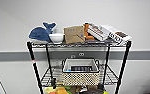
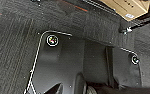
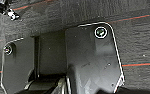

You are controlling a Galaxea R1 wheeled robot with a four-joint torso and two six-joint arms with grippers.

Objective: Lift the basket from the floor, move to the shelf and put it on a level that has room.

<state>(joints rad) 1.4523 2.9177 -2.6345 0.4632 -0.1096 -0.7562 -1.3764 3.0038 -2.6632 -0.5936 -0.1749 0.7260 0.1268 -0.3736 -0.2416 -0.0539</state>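
The cream-white woven basket (image 1: 80,72) stands upright on the second-from-top level (image 1: 111,78) of the black wire shelf (image 1: 33,62), roughly centred between the posts. Something dark lies inside the basket. No gripper touches it in the head view. Both wrist views look down on the dark grey carpet floor (image 2: 13,50) (image 3: 141,37) past the robot's own dark plate.
The top tier holds a blue whale plush (image 1: 42,32), a white bowl (image 1: 56,38), a brown box (image 1: 74,34) and printed boxes (image 1: 108,33). Colourful toys (image 1: 58,90) lie on the tier below the basket. A cardboard box (image 2: 127,7) stands on the shelf's bottom tier. A grey wall is behind the shelf.
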